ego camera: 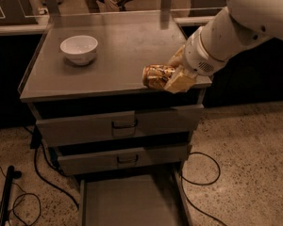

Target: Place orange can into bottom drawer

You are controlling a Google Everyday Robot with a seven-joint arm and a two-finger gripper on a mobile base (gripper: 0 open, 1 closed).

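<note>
jaws grip orange can (155,76) over countertop (118,55)

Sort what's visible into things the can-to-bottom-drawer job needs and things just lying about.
Job: shiny orange-gold metal can, held sideways at the cabinet top's front edge; beige two-finger gripper, shut on it; open grey metal bottom drawer.
Lying about: white ceramic bowl on the cabinet top; two grey upper drawers; black floor cables.
</note>
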